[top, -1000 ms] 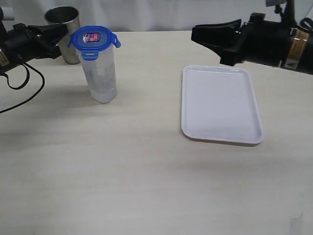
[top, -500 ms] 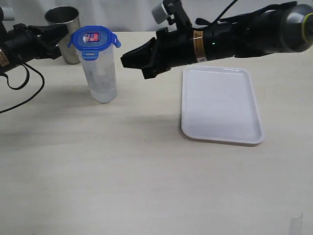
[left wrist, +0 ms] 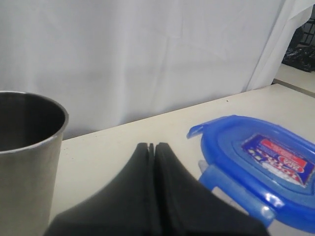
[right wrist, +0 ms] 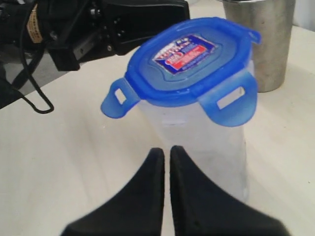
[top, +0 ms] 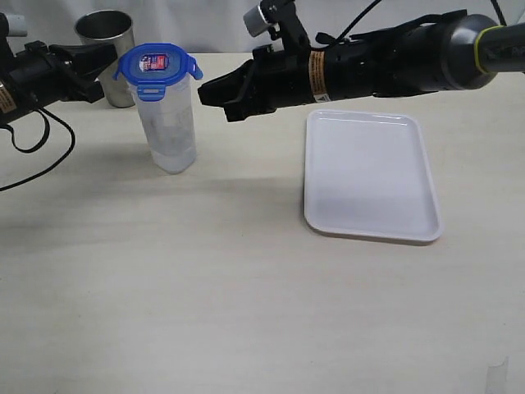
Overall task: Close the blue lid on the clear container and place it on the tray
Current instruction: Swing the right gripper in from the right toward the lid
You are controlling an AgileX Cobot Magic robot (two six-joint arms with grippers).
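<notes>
The blue lid (top: 157, 64) sits on top of the clear container (top: 168, 131), which stands upright on the pale table (top: 205, 287), left of centre and well apart from the white tray (top: 369, 176) on the right. The right gripper (top: 205, 90), fingers pressed together and holding nothing, points at the container from near it without touching. The left gripper (top: 107, 51), likewise pressed together and empty, hovers on the lid's other side beside a grey metal cup (top: 107, 37). The right wrist view shows the lid's flaps sticking outward, while the left wrist view looks into the cup's open mouth.
</notes>
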